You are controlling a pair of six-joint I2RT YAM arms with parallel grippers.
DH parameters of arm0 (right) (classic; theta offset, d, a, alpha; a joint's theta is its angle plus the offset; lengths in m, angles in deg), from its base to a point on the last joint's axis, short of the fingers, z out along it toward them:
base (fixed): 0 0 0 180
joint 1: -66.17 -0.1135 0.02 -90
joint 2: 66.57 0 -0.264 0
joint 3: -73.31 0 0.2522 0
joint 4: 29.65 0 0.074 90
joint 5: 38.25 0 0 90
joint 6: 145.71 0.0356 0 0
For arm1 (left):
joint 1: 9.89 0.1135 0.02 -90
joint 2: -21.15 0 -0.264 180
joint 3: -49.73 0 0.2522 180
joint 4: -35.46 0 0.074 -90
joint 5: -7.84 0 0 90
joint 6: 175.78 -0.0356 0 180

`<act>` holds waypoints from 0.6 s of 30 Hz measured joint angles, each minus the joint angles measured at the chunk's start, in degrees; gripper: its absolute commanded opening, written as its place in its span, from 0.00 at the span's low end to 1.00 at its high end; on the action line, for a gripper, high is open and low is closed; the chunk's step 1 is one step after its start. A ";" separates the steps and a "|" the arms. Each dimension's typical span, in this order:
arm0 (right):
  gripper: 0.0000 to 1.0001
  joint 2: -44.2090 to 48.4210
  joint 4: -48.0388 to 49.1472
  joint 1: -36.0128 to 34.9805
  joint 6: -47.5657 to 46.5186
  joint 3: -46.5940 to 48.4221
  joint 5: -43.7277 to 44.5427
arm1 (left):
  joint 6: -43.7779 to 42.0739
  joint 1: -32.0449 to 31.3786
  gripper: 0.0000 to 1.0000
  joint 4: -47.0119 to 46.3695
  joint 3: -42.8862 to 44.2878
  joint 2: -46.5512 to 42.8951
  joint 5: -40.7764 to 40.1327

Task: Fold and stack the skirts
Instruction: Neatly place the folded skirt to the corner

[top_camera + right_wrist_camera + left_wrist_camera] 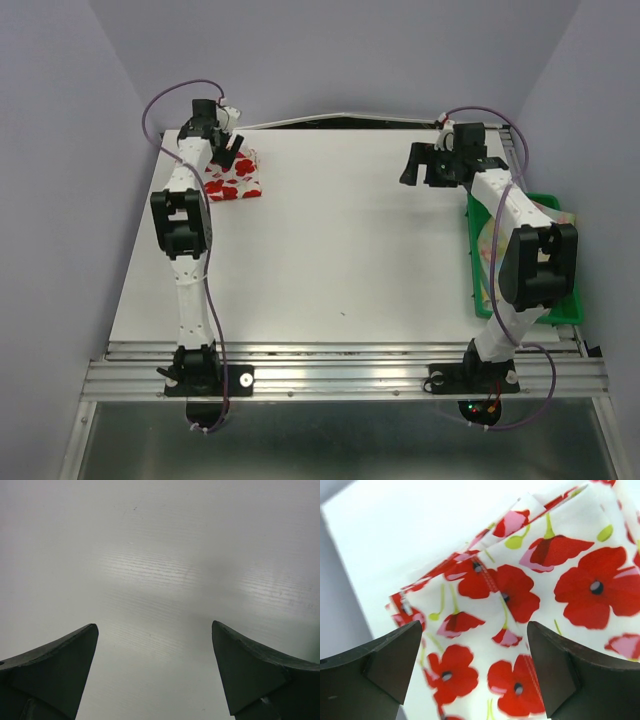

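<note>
The white skirt with red flowers [236,180] lies folded into a small square at the table's far left corner. In the left wrist view this skirt [520,590] covers the middle and right of the picture, with layered folded edges at its upper left. My left gripper [231,152] hovers right over it, open [474,628], with nothing between the fingers. A pale floral skirt [484,252] lies in the green tray, mostly hidden behind my right arm. At the far right my right gripper [416,163] stands open [154,625] over bare white table, holding nothing.
The green plastic tray [562,318] stands along the table's right edge under the right arm. The white table [340,240] ends at walls behind and on the left. A metal rail [340,375] runs along the near edge by the arm bases.
</note>
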 measured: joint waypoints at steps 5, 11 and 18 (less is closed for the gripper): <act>1.00 0.04 -0.02 0.00 0.02 0.00 -0.50 | 1.07 0.04 0.98 -0.87 -6.08 -12.57 2.16; 1.00 1.88 -0.72 0.00 -0.74 0.00 -1.53 | 6.45 0.55 0.99 -3.23 -23.67 -37.75 11.06; 1.00 8.00 -6.01 0.42 -6.08 -2.49 -4.61 | 9.66 -1.18 0.99 -9.62 -47.43 -54.03 18.25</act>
